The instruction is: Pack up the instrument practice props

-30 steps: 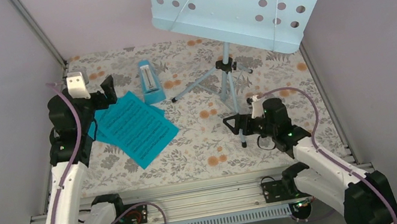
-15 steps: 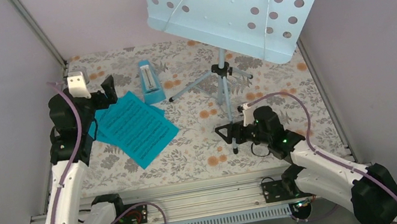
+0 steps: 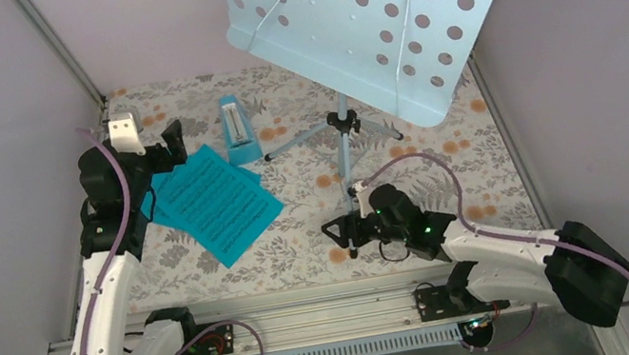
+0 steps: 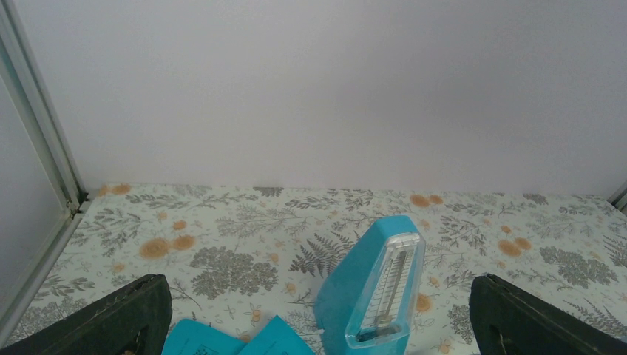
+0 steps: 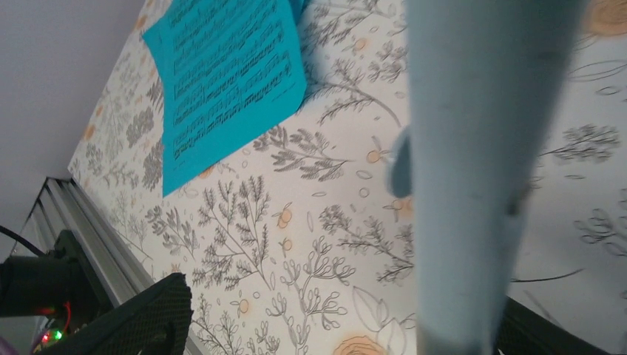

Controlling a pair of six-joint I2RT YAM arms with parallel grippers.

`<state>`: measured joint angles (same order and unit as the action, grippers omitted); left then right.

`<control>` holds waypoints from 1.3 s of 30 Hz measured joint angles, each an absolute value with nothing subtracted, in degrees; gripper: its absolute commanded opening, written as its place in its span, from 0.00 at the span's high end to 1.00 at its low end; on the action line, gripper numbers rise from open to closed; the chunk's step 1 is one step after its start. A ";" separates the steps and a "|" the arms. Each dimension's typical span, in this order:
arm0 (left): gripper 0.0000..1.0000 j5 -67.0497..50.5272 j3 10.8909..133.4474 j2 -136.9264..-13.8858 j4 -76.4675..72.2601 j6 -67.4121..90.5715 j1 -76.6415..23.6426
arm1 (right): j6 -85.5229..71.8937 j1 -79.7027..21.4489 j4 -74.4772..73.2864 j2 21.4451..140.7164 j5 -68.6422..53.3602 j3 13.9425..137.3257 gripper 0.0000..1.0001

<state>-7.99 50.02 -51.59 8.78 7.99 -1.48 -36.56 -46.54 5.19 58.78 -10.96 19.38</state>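
The light blue music stand (image 3: 362,25) stands on its tripod at the right, its perforated desk tilted. Its near leg (image 5: 473,185) runs between the fingers of my right gripper (image 3: 344,230), close against the right finger (image 5: 547,333). A wide gap separates it from the left finger (image 5: 140,318), so the jaws are open. Teal sheet-music pages (image 3: 218,201) lie flat at centre left. The small blue metronome (image 3: 236,133) stands upright behind them. My left gripper (image 4: 318,303) hovers open just before the metronome (image 4: 377,288), with page corners (image 4: 244,342) below it.
The floral mat (image 3: 301,237) is enclosed by grey walls on three sides. A metal rail (image 3: 315,317) carrying both arm bases runs along the near edge. The stand's other two legs (image 3: 295,140) spread toward the back.
My right arm has swung left and nearer, and the stand's near leg went with it. The whole stand shifted left and its desk leans more. The left arm stayed still.
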 measured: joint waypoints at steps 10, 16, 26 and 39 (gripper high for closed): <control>0.00 -7.99 50.02 -51.81 8.80 7.99 -1.48 | -38.26 -53.69 4.99 62.85 -5.45 23.00 0.00; 0.00 -8.01 50.02 -51.81 8.82 8.01 -1.48 | -37.58 -51.92 -2.31 51.96 -2.72 22.92 0.00; 0.00 -8.08 50.02 -51.81 8.84 8.14 -1.48 | -32.16 -25.96 -8.56 42.33 -14.46 23.64 0.02; 0.00 -8.10 50.02 -51.79 8.86 8.14 -1.48 | -35.86 -4.80 2.20 49.25 -43.29 32.75 0.26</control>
